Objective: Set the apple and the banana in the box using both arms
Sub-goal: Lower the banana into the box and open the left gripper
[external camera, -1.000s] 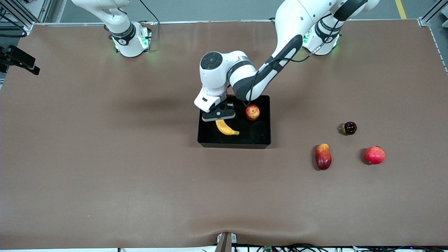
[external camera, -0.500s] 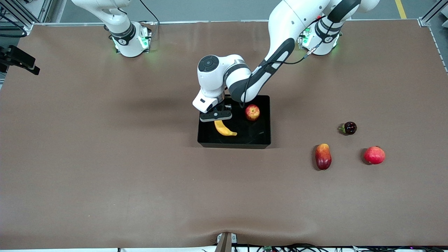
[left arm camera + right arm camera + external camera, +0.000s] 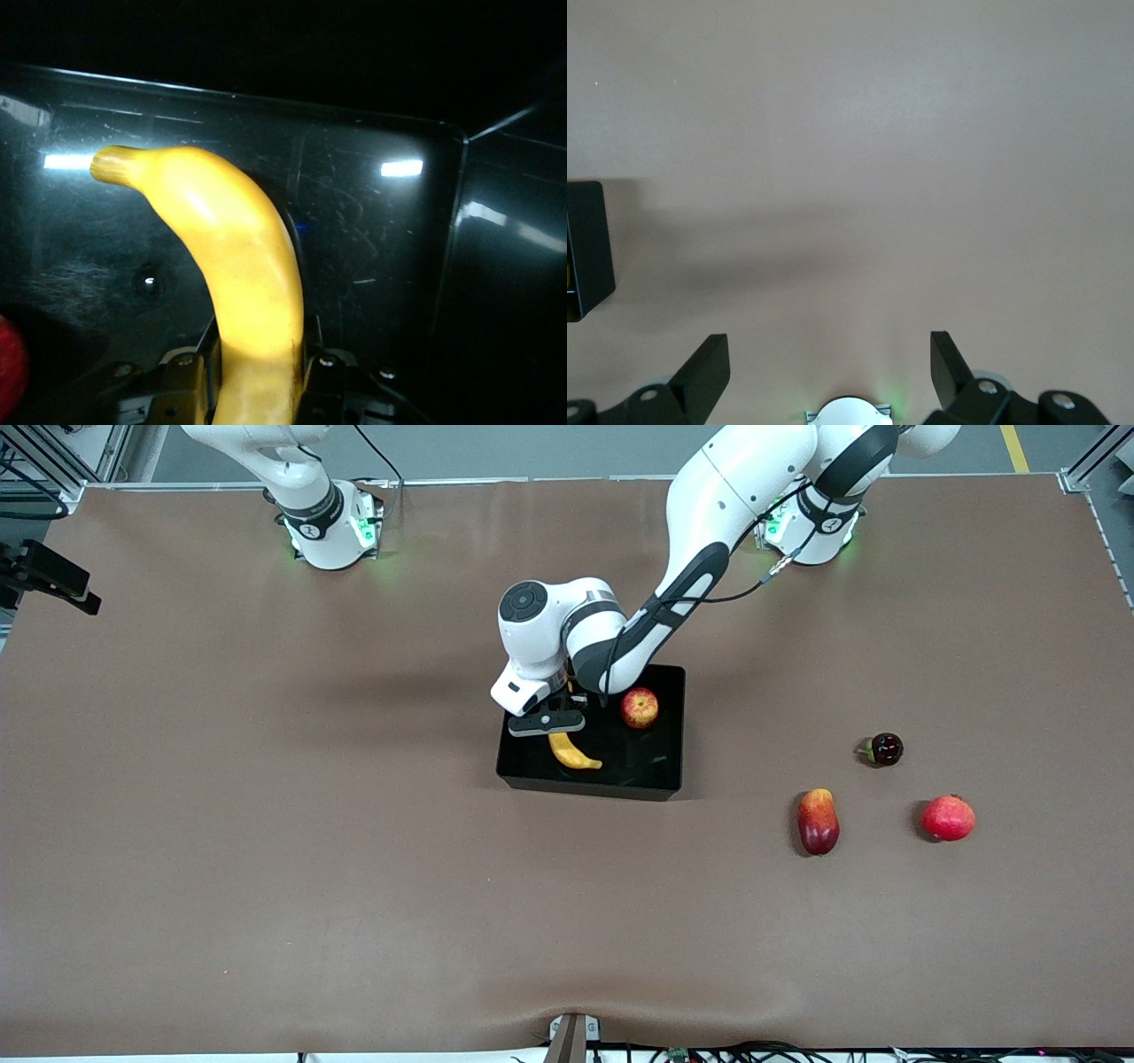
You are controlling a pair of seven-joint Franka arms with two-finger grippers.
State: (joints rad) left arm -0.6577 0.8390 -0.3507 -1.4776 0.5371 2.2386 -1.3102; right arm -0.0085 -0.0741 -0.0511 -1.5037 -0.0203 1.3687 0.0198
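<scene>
From my remote station I see the left arm [image 3: 700,540] reaching from its base down into the box [image 3: 669,691], a shallow black bin with glossy walls near the middle of the brown table [image 3: 266,824]. The left gripper [image 3: 551,723] sits low inside the box at the end toward the right arm, its jaws drawn narrow against the banana [image 3: 574,752]. In the left wrist view the banana [image 3: 239,274] rises from between the two fingers [image 3: 190,381], pressed on both flanks, its stem end curving away over the box floor [image 3: 372,230] (scuffed and throwing back the lights). Whether the fruit's free end already rests on that floor I cannot tell.

The apple [image 3: 639,708] lies in the same box, toward the left arm's end and just beside the gripper, apart from the banana; a sliver of red [image 3: 9,367] shows at the edge of the left wrist view.

The right arm [image 3: 292,478] waits folded near its base. The wrist view shows the right gripper [image 3: 830,376], hanging over bare table with its jaws spread wide and nothing between them, a corner of the box [image 3: 586,248] at the edge of that picture.

Three fruits lie on the table toward the left arm's end, well apart from the box: an elongated red-and-yellow fruit [image 3: 818,821], a round pinkish-red fruit with a crown [image 3: 948,817], and a small dark glossy fruit [image 3: 885,749] farther from the front camera than both.
</scene>
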